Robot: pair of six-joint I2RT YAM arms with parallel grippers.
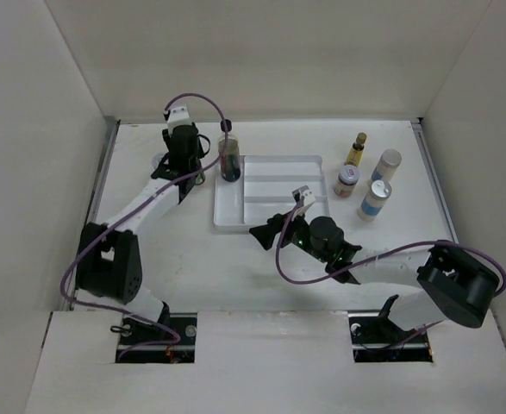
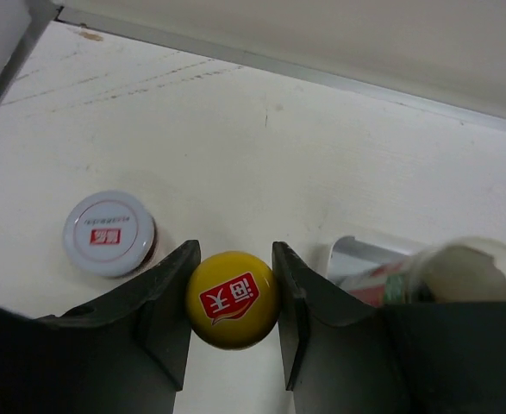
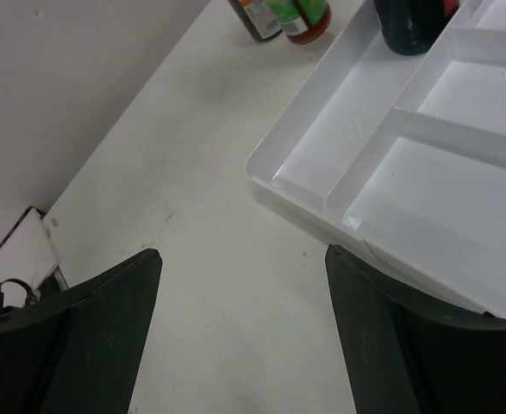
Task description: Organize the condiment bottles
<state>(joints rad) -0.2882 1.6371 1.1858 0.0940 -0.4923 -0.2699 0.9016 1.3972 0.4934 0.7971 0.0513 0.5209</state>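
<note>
The left end effector (image 2: 233, 274) grips the small yellow-capped bottle (image 2: 232, 302) beside the white divided tray (image 1: 274, 226). The right end effector (image 3: 244, 254) hangs open. One dark bottle (image 1: 229, 160) sits inside the tray; the other bottles (image 1: 375, 198) wait on the bench (image 1: 192, 276).

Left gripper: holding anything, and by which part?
Yes, the left gripper is shut on the yellow-capped bottle, its fingers pinching the cap's two sides.

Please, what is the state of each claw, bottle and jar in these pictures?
Left claw: shut on the yellow-capped bottle.
Right claw: open, holding nothing.
Dark bottle: upright in the left compartment of the white tray.
Silver-lidded jar: upright, lid on, outside the tray.
Slim amber bottle: upright, capped, outside the tray.
</note>
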